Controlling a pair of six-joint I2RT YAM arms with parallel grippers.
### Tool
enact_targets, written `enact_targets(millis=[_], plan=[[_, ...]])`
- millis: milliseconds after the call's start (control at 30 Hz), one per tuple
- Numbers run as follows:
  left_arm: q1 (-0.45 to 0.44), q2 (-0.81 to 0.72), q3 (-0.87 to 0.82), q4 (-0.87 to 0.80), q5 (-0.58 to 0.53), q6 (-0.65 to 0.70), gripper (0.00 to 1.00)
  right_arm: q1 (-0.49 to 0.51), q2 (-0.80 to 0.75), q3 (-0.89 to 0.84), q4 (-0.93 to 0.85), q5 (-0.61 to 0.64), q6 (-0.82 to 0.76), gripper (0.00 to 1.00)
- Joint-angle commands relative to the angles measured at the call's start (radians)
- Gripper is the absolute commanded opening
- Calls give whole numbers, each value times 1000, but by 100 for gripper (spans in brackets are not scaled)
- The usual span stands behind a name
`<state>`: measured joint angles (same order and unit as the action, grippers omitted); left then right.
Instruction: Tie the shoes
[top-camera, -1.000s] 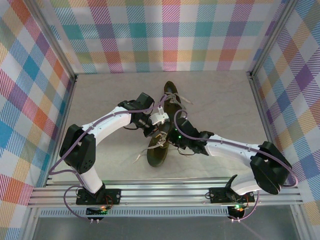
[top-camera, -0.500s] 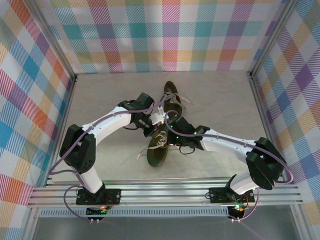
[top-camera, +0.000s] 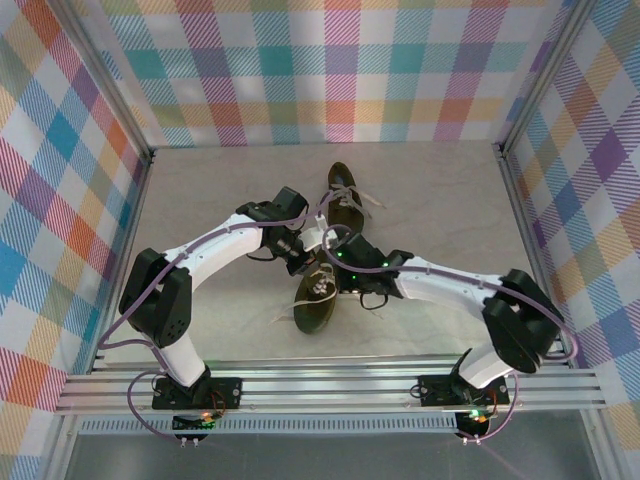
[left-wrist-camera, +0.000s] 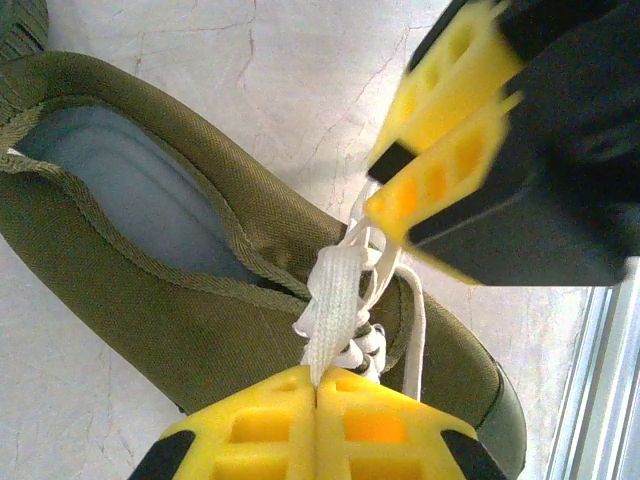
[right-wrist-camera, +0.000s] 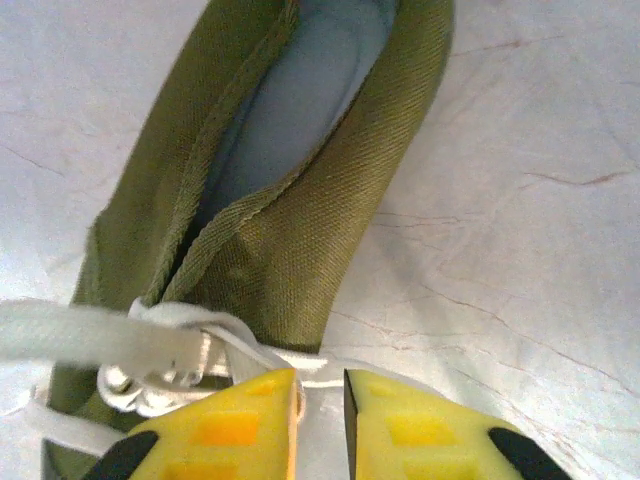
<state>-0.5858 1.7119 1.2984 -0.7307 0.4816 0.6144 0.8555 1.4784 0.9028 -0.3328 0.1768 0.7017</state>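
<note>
Swung the right arm in from the right, bringing its elbow nearer the middle of the table and stretching the forearm flatter toward the near shoe. Lowered the right gripper a little over the shoe's laced top, close against the left gripper and the lace pinched there. Parted the right jaws to a narrow gap
</note>
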Motion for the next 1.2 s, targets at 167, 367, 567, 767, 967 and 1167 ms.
enact_targets(millis=[167,367,567,767,967,1167], plan=[[-6,-37,-35,15,43,-17,0,-8,-180,-99,95,33,59,20],[-8,-37,-44,22,51,-22,0,-8,-136,-85,190,-153,92,6],[-7,-37,-45,22,45,-23,0,-8,-78,-47,49,-42,222,24],[-8,-36,-44,16,42,-16,0,-7,-40,-66,143,-118,279,31],[-19,-46,-45,7,7,7,0,-7,-3,-60,157,-143,290,31],[-25,-44,-37,-4,-17,7,0,-8,28,-59,153,-140,310,19]])
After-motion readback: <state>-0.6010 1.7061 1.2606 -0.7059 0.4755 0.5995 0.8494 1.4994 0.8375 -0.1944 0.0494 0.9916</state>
